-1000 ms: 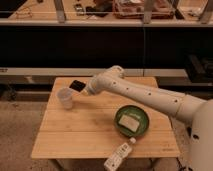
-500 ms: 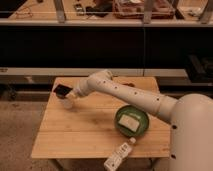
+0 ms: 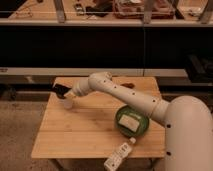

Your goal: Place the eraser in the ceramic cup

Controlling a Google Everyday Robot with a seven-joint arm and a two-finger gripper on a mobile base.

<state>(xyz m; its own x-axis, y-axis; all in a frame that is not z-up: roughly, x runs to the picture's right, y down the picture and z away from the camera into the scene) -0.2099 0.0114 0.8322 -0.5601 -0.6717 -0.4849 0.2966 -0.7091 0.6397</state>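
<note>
The black eraser (image 3: pixel 60 90) is held in my gripper (image 3: pixel 64 92) at the end of the white arm, which reaches across the table to the left. The eraser hangs just above and slightly left of the ceramic cup (image 3: pixel 67 104). The small whitish cup stands upright near the left back part of the wooden table (image 3: pixel 85 132). Its rim is partly covered by my gripper. The gripper is opening at the eraser.
A round green plate (image 3: pixel 142 131) with a pale item on it sits at the right. A white bar-shaped bottle (image 3: pixel 119 156) lies at the front edge. A small dark reddish oblong object (image 3: pixel 129 85) lies at the back. Dark shelving stands behind the table.
My gripper has carried the eraser leftward, from right of the cup to over it. The cup has stayed in place.
</note>
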